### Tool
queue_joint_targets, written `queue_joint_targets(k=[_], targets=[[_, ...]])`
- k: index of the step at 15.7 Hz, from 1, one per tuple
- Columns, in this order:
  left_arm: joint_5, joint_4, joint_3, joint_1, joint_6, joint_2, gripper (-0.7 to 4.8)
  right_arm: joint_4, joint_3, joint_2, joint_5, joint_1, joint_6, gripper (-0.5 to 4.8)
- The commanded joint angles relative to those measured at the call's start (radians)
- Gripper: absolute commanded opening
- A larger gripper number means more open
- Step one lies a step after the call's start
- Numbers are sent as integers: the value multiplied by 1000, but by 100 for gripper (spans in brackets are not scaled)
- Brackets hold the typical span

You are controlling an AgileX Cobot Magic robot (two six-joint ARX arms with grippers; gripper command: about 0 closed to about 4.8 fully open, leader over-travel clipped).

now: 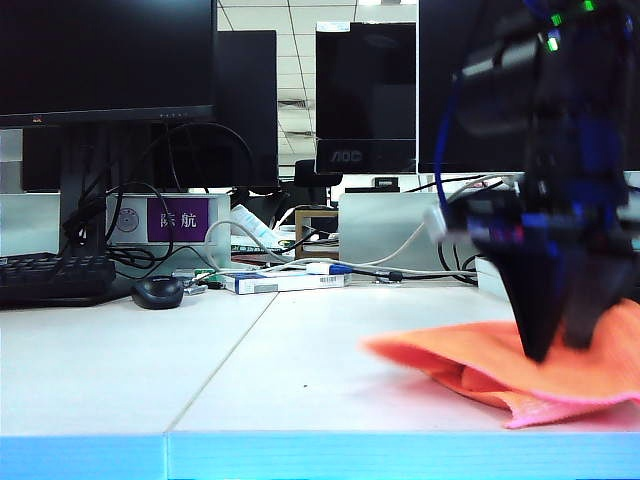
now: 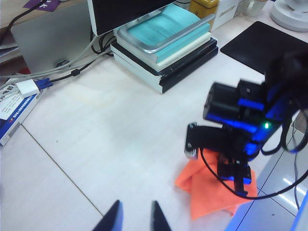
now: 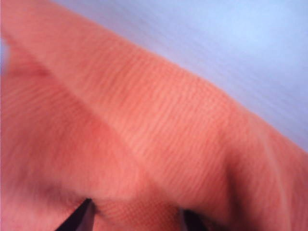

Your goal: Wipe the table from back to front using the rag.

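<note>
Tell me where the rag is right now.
The rag lies bunched on the table at the front right of the exterior view, near the blue front edge, directly under the right gripper.

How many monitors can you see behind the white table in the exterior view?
3. A large black monitor at the back left, a black AOC monitor at centre, and a dark screen at the right, partly hidden by the right arm. More may be hidden.

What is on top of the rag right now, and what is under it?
The right gripper stands on the rag, fingers apart and pressed into the cloth. The rag lies bunched on the white table near its front edge; the surface beneath it is covered. The left gripper hangs open, off the rag.
</note>
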Motion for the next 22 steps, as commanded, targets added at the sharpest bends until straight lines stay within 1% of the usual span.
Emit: queue_joint_targets(k=[1, 2, 3, 4, 6, 8, 18, 19, 22], targets=[[1, 19, 6, -1, 4, -1, 85, 84, -76, -2, 10, 2, 5, 164], [1, 22, 6, -1, 4, -1, 85, 105, -108, -3, 10, 2, 12, 71], [1, 24, 6, -1, 4, -1, 85, 105, -122, -3, 10, 2, 11, 6], [1, 26, 6, -1, 4, -1, 85, 94, -129, -3, 10, 2, 12, -6], [1, 35, 6, -1, 4, -1, 85, 63, -129, -3, 9, 2, 20, -7], [1, 42, 6, -1, 4, 0, 85, -5, -130, -3, 9, 2, 38, -6], [-8, 42, 6, -1, 4, 5, 85, -70, -131, -3, -32, 2, 47, -6], [-21, 42, 6, -1, 4, 5, 85, -70, -131, -4, -32, 2, 46, -6], [-22, 42, 6, -1, 5, 6, 85, 15, -130, -3, -30, 2, 47, -6]])
